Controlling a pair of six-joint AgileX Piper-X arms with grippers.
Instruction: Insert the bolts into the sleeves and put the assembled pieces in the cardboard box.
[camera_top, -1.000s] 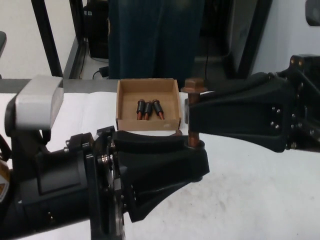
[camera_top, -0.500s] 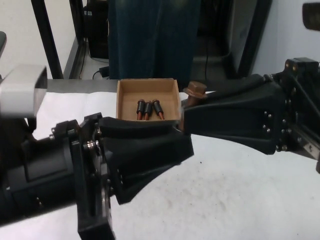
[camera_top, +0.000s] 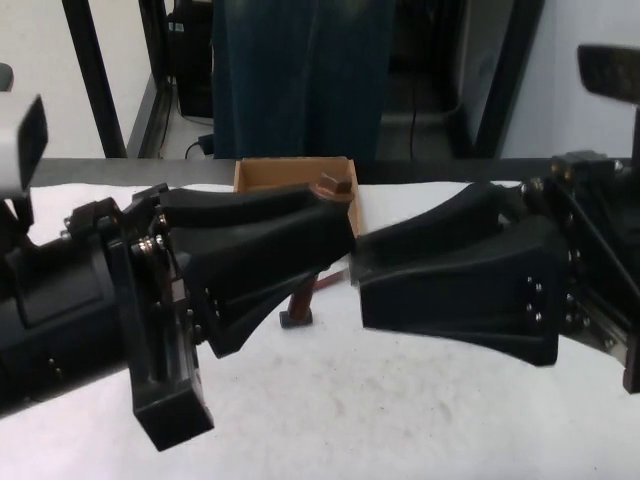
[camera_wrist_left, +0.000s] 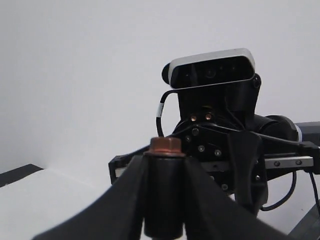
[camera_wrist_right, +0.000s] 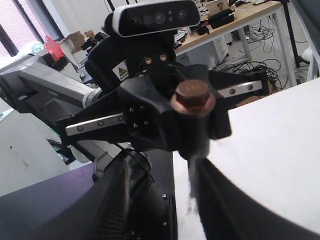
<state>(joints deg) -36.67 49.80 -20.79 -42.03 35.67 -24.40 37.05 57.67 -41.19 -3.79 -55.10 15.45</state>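
My left gripper (camera_top: 338, 222) (camera_wrist_left: 164, 167) is shut on a black sleeve (camera_wrist_left: 162, 197) with a copper bolt through it. The bolt head (camera_top: 334, 187) (camera_wrist_left: 166, 145) (camera_wrist_right: 193, 98) sits on top of the sleeve. The bolt shaft (camera_top: 300, 298) sticks out below the fingers, tilted, above the white bench. My right gripper (camera_top: 356, 266) (camera_wrist_right: 165, 167) faces it a short way off, open, with its fingers (camera_wrist_right: 125, 192) apart and holding nothing. The cardboard box (camera_top: 272, 172) stands behind the left gripper, mostly hidden.
A white cloth (camera_top: 420, 400) covers the bench, bare in front of both arms. A dark frame and a person's legs (camera_top: 300, 70) stand behind the box at the far edge.
The right gripper held the bolt over the sleeve; it has let go and stayed about in place. The left gripper has risen and swung towards the box with sleeve and bolt, hiding the box's contents.
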